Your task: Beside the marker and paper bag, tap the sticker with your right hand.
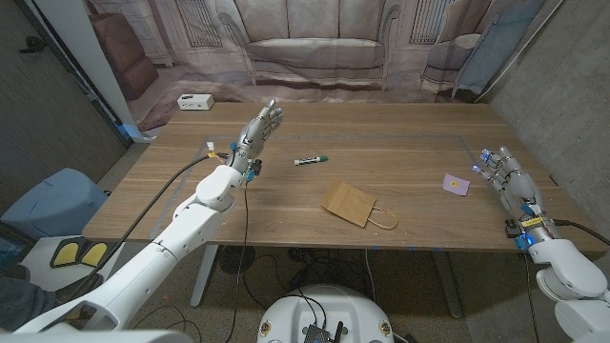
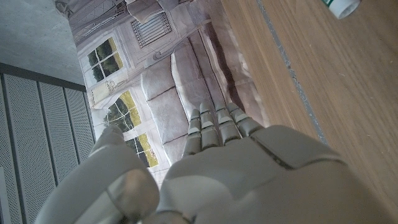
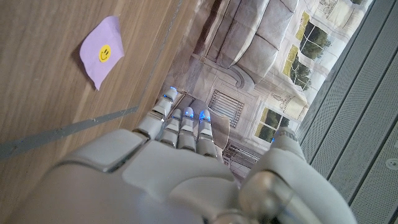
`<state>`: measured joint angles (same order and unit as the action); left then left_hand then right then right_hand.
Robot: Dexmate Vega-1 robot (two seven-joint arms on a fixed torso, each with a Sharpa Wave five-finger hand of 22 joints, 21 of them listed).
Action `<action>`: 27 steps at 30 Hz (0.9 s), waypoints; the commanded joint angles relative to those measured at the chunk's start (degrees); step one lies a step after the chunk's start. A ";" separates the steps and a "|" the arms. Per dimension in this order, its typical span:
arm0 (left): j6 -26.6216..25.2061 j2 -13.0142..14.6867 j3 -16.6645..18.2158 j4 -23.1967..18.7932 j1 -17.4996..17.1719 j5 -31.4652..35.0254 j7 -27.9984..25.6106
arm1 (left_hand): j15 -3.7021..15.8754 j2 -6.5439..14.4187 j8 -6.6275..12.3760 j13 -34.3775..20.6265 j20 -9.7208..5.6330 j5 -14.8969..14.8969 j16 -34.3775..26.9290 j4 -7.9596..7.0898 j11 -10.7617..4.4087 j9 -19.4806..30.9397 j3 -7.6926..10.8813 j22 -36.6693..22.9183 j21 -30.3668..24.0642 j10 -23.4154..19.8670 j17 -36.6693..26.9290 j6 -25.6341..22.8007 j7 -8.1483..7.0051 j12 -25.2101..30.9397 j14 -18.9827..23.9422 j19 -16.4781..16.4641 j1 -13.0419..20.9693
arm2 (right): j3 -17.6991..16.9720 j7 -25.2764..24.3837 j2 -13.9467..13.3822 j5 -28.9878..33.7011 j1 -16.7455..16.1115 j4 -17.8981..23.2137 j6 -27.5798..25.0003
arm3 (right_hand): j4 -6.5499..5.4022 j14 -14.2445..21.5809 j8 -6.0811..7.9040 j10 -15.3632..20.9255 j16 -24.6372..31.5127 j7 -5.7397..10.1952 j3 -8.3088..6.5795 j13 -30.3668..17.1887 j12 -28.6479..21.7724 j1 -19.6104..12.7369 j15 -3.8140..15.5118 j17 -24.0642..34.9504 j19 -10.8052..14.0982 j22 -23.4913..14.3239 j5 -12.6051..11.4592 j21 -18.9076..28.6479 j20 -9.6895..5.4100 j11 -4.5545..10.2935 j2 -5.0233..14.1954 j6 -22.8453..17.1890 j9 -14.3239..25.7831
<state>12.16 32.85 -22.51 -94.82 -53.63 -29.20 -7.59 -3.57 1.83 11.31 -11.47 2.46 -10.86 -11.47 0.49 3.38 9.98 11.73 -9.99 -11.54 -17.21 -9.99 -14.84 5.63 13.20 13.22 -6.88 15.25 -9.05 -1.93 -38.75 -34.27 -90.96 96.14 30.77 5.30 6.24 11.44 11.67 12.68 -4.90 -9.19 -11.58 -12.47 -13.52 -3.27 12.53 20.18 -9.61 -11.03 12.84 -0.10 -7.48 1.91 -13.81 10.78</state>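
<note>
We see two glossy white moulded arms. Left hand (image 1: 259,128) is pale grey and segmented, black cable trailing off the forearm at 7 o'clock, coloured wiring at the wrist. Right hand (image 1: 507,181) matches, with blue lights on its fingertips (image 3: 186,112).

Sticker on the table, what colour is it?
Purple square paper sticker with a yellow smiley face, clearest in the right wrist view.

even soft light, faint shadows, wrist views slightly blurred.
</note>
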 commanded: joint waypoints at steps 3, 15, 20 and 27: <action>-0.41 -0.11 -0.16 -0.45 0.00 0.66 -0.76 | -0.14 -0.22 0.06 0.01 0.25 0.07 0.16 0.38 -0.24 0.34 0.25 -0.22 -0.03 -0.55 -0.25 -0.52 -0.10 0.29 0.65 -0.30 0.51 | -2.10 -8.71 0.03 13.20 -1.70 1.77 -2.85 | 0.22 0.44 0.21 0.43 0.12 0.28 0.15 -0.11 -0.06 0.35 -0.24 -0.01 0.55 -0.19 -0.09 -0.22 -0.06 0.16 -0.02 -0.69 0.15; -0.56 -0.21 -0.40 -0.30 0.23 1.14 -0.90 | -0.09 -0.14 0.02 0.00 0.32 0.09 0.18 0.51 -0.06 0.34 0.27 -0.22 0.01 -0.76 -0.26 -0.72 -0.08 0.25 0.92 -0.32 0.53 | -3.06 -13.71 1.44 21.59 -1.71 2.52 -4.74 | 0.18 0.55 0.20 0.53 0.08 0.77 0.37 -0.11 -0.01 0.68 0.01 0.00 0.79 -0.19 -0.10 -0.36 -0.27 0.51 -0.24 -0.83 0.15; -0.45 -0.82 -0.63 0.50 0.60 0.84 -0.71 | -0.08 -0.11 -0.01 0.00 0.33 0.09 0.21 0.55 -0.08 0.34 0.28 -0.23 0.02 -0.71 -0.26 -0.72 -0.04 0.20 0.92 -0.34 0.54 | -2.84 -15.75 1.99 24.71 -1.05 1.90 -5.37 | 0.23 0.67 0.25 0.76 0.08 0.88 0.41 -0.11 -0.07 0.68 0.16 -0.03 0.87 -0.19 -0.12 -0.43 -0.34 0.70 -0.31 -1.01 0.15; -0.26 -0.95 -1.00 0.84 1.39 1.43 -0.44 | -0.14 -0.09 -0.09 0.00 0.32 0.10 0.26 0.60 -0.13 0.35 0.28 -0.23 0.03 -0.73 -0.26 -0.62 -0.06 0.16 0.91 -0.35 0.55 | -3.11 -20.00 2.12 31.69 -1.30 2.66 -7.06 | 0.44 0.69 0.14 0.64 -0.04 1.79 0.47 -0.11 0.06 0.54 0.37 -0.11 0.81 -0.19 -0.17 -0.65 -0.34 0.80 -0.53 -0.87 0.15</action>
<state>11.63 32.38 -23.06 -94.76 -53.11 -28.22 -8.39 -3.68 1.82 11.31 -11.47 2.66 -10.86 -11.22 0.71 3.07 9.98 11.96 -9.99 -11.54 -17.52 -9.99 -15.25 5.62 13.20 13.72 -7.08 15.25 -11.78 -16.17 -37.17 -11.99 -92.29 98.27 25.94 5.53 6.55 11.44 12.19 12.69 -3.87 -8.95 -11.58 -12.47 -13.21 -2.96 12.26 20.49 -9.61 -11.03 12.41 -0.41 -6.95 1.59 -14.85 10.78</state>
